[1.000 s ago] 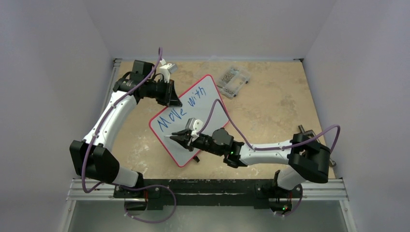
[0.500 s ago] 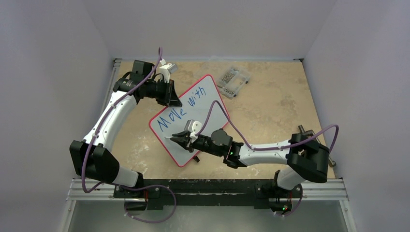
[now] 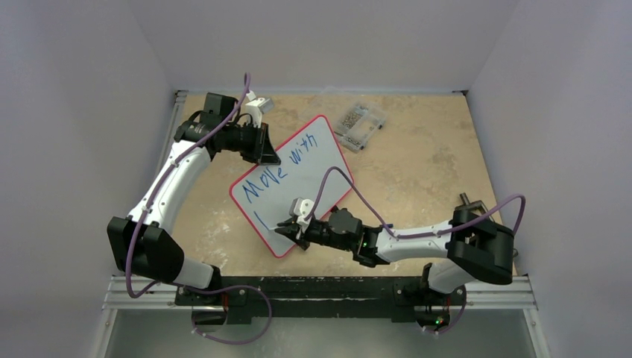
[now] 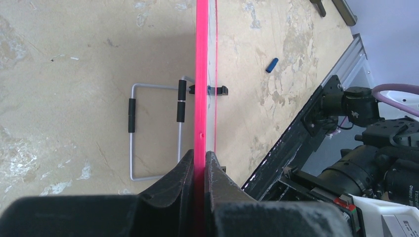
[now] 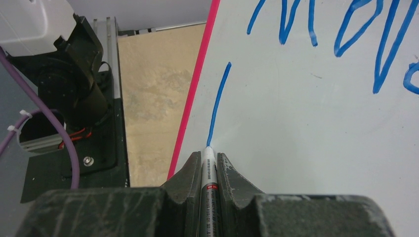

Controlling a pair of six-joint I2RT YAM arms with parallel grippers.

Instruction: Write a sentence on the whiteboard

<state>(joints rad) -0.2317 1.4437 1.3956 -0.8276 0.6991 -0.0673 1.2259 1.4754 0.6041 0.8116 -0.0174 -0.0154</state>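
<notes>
The left arm reaches forward on its own side, elbow bent, wrist turned inward. Its pincer is clamped tight on the board rim. The right arm lies low, stretched leftward across the front. Its pincer is closed on a marker, fingers pointing left.

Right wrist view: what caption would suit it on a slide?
Right gripper presses a marker to the whiteboard, ending a blue stroke below the letters.
</notes>
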